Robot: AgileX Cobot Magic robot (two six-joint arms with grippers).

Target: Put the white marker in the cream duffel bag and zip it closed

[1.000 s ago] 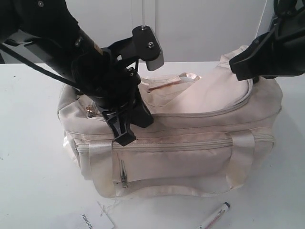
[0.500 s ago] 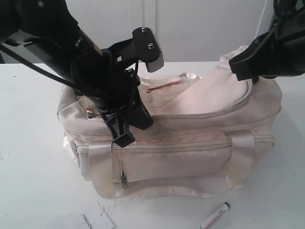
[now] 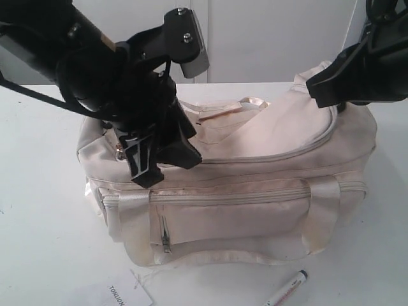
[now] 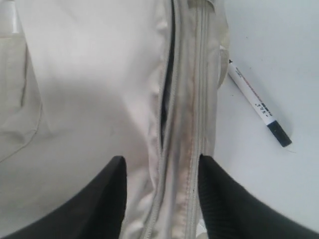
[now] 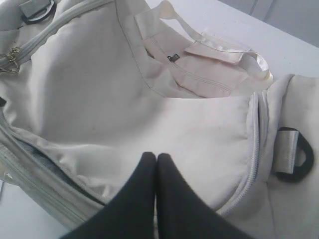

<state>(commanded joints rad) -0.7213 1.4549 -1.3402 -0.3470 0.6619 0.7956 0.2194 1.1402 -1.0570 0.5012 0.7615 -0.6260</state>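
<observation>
Left wrist view, left claw (image 4: 160, 163) wide over cream duffel bag (image 4: 89, 89), right claw (image 5: 156, 158) pinched — white marker (image 4: 254, 102) outside.

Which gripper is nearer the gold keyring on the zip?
Left. The left gripper hangs beside the gold keyring; right gripper is over the opposite end of the cream duffel bag.

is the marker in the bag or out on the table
Out: the white marker lies on the table beside the cream duffel bag, not inside it.
</observation>
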